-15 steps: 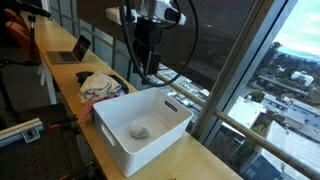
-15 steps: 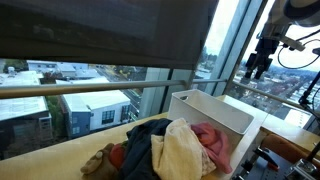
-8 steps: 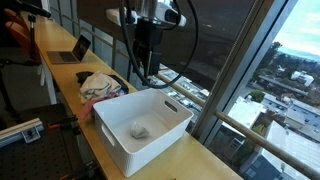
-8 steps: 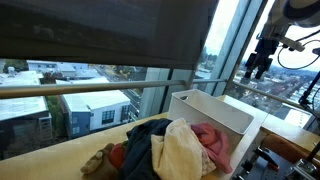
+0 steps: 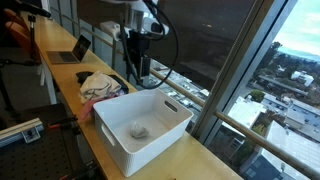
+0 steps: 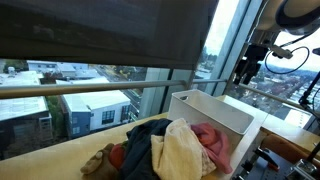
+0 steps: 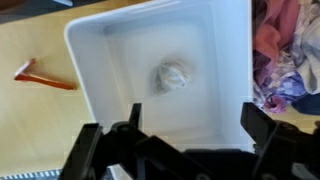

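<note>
A white plastic bin (image 5: 112,138) stands on the wooden counter, and a small crumpled pale cloth (image 5: 139,129) lies on its floor. My gripper (image 5: 137,72) hangs open and empty well above the bin's far edge, on the side of the clothes pile (image 5: 100,86). From the wrist view, the open gripper (image 7: 175,130) looks straight down into the bin (image 7: 90,80), with the cloth (image 7: 172,75) between its spread fingers and far below them. An exterior view shows the gripper (image 6: 243,75) above the bin (image 6: 215,112), behind the pile (image 6: 165,145).
An orange-handled object (image 7: 40,75) lies on the counter beside the bin. A laptop (image 5: 72,52) sits farther along the counter. Floor-to-ceiling windows (image 5: 230,60) run close behind the bin. The pile holds pink, dark blue and cream garments.
The arm has shifted sideways from over the bin toward the clothes pile. The jaws have opened slightly wider. The cloth in the bin has not moved.
</note>
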{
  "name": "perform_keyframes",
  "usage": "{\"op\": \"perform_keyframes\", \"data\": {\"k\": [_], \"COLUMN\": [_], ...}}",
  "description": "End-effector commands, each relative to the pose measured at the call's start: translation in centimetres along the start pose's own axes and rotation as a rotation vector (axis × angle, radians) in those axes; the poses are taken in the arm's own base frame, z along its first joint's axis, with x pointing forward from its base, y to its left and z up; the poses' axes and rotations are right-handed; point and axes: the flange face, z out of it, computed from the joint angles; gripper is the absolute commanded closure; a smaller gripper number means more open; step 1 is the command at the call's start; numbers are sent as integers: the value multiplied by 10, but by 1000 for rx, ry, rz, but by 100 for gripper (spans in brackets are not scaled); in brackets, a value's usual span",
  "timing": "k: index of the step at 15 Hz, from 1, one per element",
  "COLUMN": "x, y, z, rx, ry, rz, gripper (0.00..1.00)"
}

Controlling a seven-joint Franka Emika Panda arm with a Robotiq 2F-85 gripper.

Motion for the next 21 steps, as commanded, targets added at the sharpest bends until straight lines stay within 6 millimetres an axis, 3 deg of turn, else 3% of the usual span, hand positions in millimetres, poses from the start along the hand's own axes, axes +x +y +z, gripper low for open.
{"op": "perform_keyframes", "data": {"k": [1,5,8,10,13,14,17,21], "x": [-7,-11,-7,0,16,21,20,-4], "y": [-90,-209,-280,-317,-353,-362,-379,-395], "z": [44,91,113,126,147,164,227,310], "rx": [-3,25,28,29,37,33,0,-60], "ry": [39,76,95,97,106,91,2,-152], "rz": [-113,-238,-299,-323,-346,-351,-355,-385], "gripper": [0,0,0,0,0,0,0,0]}}
